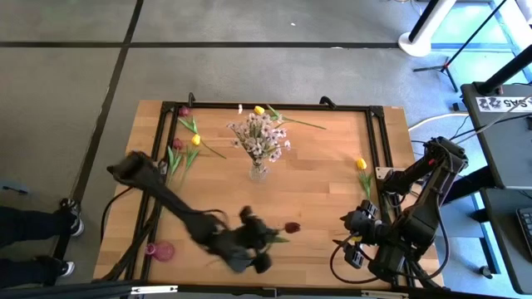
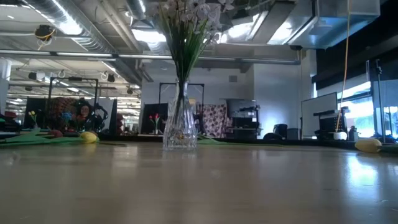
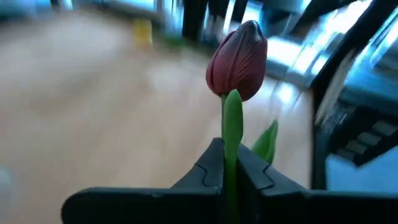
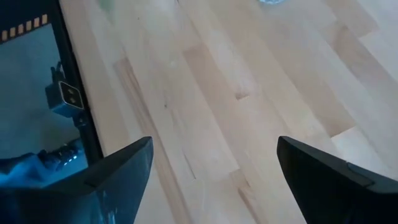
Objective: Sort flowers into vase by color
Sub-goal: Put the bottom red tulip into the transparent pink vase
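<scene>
dark red tulip (image 3: pixel 238 61) is in my left jaws (image 3: pixel 231 168), which are clamped tight on its green stem just below the bud; from the left wrist i see the bud upright above the pinch, a leaf off to one side. from above, the same bud (image 1: pixel 292 226) sits over the front middle of the surface (image 1: pixel 316 174), with the left arm reaching in diagonally from the left edge.

glass vase (image 1: pixel 258 172) stands upright near the middle, already carrying the spray of white-pink blossoms (image 1: pixel 262 137). in the low view the vase (image 2: pixel 180 124) is sharp and central.

loose flowers on the surface: a yellow tulip (image 1: pixel 259 110) at the far edge behind the spray, a second yellow tulip (image 1: pixel 196 140) at the left with a dark pink bud (image 1: pixel 184 111) beyond it and another pink bud (image 1: pixel 177 144) beside it, and a third yellow tulip (image 1: pixel 361 164) near the right edge. a small pink vase (image 1: pixel 162 250) stands at the front left corner.

my right jaws (image 4: pixel 211 168) are wide apart, holding nothing, over bare wood at the front right corner.
</scene>
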Robot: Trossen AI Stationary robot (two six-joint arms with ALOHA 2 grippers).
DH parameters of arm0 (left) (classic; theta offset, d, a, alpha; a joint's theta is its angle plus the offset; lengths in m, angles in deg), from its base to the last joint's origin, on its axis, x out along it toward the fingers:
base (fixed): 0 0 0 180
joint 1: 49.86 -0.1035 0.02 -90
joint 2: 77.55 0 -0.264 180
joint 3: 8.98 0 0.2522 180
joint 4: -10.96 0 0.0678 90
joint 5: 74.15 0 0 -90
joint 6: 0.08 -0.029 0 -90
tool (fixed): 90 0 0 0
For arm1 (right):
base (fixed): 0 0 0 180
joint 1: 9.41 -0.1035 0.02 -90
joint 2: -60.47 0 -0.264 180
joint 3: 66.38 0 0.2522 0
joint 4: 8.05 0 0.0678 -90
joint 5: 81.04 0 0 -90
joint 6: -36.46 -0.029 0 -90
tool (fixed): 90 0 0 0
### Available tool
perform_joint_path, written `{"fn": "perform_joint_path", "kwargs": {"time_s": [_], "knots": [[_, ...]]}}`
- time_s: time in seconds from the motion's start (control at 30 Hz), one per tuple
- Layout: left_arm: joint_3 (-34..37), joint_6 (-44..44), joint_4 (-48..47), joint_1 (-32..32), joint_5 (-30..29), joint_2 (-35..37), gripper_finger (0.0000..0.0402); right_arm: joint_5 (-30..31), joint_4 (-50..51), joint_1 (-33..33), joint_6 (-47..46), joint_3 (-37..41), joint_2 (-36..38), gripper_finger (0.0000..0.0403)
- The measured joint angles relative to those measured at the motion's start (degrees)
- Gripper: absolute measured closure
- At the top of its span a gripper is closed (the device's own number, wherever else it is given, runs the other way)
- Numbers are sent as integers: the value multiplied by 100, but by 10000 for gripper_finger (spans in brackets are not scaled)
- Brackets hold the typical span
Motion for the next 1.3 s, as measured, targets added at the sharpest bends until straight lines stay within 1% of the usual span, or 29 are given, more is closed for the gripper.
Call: {"fn": "perform_joint_path", "kwargs": {"time_s": [0.07, 0.1, 0.17, 0.23, 0.33, 0.4, 0.43, 0.5, 0.57, 0.67, 0.73, 0.83, 0.97, 1.03, 1.1, 1.2, 1.3], "knots": [[25, -659, 7, 261, -554, 546, 397, -4, -116, 58, -10, 0, 0, 59], [69, -950, 11, 372, -685, 831, 397, 27, -206, 116, -6, 0, 0, 59], [200, -1372, 53, 581, -646, 1402, 399, 156, -378, 245, 1, 0, 0, 59], [381, -1755, 77, 828, -382, 1931, 399, 290, -554, 435, 20, 0, 0, 59], [790, -2230, 430, 1197, 381, 2737, 399, 349, -768, 793, 31, 0, 0, 59], [1217, -2572, 1064, 1421, 965, 3287, 400, 349, -956, 1074, 35, 0, 0, 59], [1482, -2779, 1510, 1524, 1122, 3556, 400, 338, -1023, 1220, 36, 0, 0, 59], [2066, -3154, 2522, 1728, 1307, 4069, 400, 239, -1150, 1510, 37, 0, 0, 59], [2645, -3488, 3297, 1946, 1495, 4570, 400, 146, -1297, 1788, 38, 0, 0, 59], [3444, -3644, 4173, 2273, 1763, 5236, 401, 72, -1478, 2151, 37, 0, 0, 59], [3892, -3726, 4667, 2499, 2146, 5583, 401, -55, -1628, 2359, 38, 0, 0, 59], [4418, -3843, 5282, 2806, 2632, 6017, 401, -318, -1792, 2607, 38, 0, 0, 59], [4970, -4014, 5701, 3158, 2648, 6391, 401, -510, -1999, 2762, -19, 0, 0, 59], [5181, -4192, 6094, 3266, 2686, 6409, 401, -512, -2050, 2754, -125, 0, 0, 59], [5375, -4273, 6366, 3304, 2858, 6399, 401, -521, -2044, 2749, -308, 0, 0, 59], [5578, -4303, 6581, 3354, 3042, 6377, 401, -567, -2047, 2745, -547, 0, 0, 59], [5706, -4306, 6607, 3395, 3062, 6374, 401, -738, -2048, 2745, -678, 0, 0, 59]]}}
